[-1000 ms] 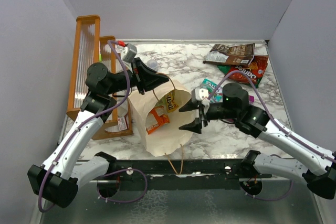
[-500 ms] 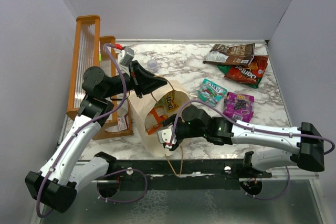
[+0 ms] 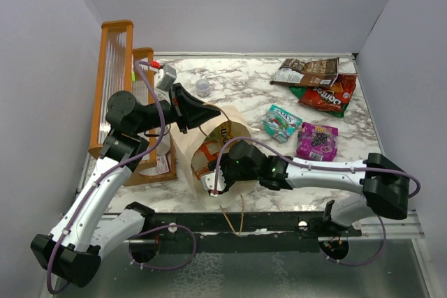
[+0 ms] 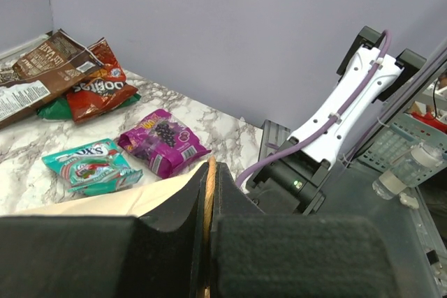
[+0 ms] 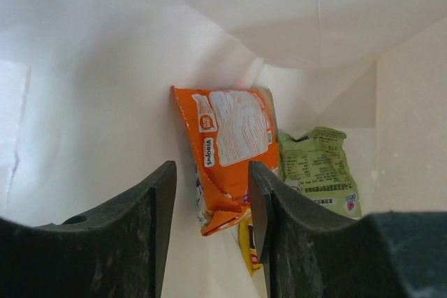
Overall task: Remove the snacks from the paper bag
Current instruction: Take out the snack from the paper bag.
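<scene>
The paper bag (image 3: 187,146) lies on its side, mouth facing right. My left gripper (image 3: 215,112) is shut on its tan handle (image 4: 208,190) and holds the mouth up. My right gripper (image 3: 208,178) is inside the bag, open. Its fingers (image 5: 157,207) flank the lower end of an orange packet (image 5: 230,141) without touching it. A green packet (image 5: 318,169) and a yellow candy pack (image 5: 246,242) lie beside it. On the table are a brown bag (image 3: 307,71), an orange-red chip bag (image 3: 330,94), a teal-pink packet (image 3: 281,122) and a purple pouch (image 3: 318,141).
The orange-framed wooden rack (image 3: 115,95) stands at the left wall, close behind my left arm. A small clear cup (image 3: 202,87) sits behind the bag. Purple-grey walls enclose the table on three sides.
My right arm has swung left from beside the bag and pushed its gripper into the bag's mouth. My left gripper has kept hold of the handle and shifted slightly.
</scene>
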Available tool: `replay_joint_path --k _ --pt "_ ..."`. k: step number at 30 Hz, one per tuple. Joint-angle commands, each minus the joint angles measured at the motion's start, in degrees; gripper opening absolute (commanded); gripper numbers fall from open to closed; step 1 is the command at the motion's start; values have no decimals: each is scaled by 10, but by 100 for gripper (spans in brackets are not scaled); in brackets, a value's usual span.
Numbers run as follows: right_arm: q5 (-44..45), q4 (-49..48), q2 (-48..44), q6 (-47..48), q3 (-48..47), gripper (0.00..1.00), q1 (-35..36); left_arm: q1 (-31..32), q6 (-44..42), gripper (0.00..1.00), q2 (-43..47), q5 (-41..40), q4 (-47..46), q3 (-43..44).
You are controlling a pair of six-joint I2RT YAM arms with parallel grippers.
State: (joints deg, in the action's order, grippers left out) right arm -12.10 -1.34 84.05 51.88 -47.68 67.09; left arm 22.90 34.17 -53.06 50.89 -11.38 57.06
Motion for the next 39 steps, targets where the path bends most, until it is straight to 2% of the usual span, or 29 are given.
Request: replay_joint_path --k 1,7,14,21,23,27,34,39 --pt "-10 -44 38 21 -12 46 -4 0 0 0 10 -9 -9 5" --pt "-18 -57 68 34 -22 44 -17 0 0 0 12 -12 -9 5" --pt "-4 -73 105 51 -41 36 -16 0 -8 0 12 -11 -1 11" --pt "-1 -42 127 67 -58 38 -16 1 -19 0 12 -12 15 13" --pt "7 -49 127 67 -54 41 -16 0 -22 0 12 -11 17 15" --pt "32 -61 138 65 -53 40 -17 0 -23 0 12 -13 19 16" --pt "54 -68 156 52 -61 19 -18 1 -37 0 16 -16 38 21" --pt "60 -79 136 42 -61 5 -18 0 -43 0 14 -20 46 24"
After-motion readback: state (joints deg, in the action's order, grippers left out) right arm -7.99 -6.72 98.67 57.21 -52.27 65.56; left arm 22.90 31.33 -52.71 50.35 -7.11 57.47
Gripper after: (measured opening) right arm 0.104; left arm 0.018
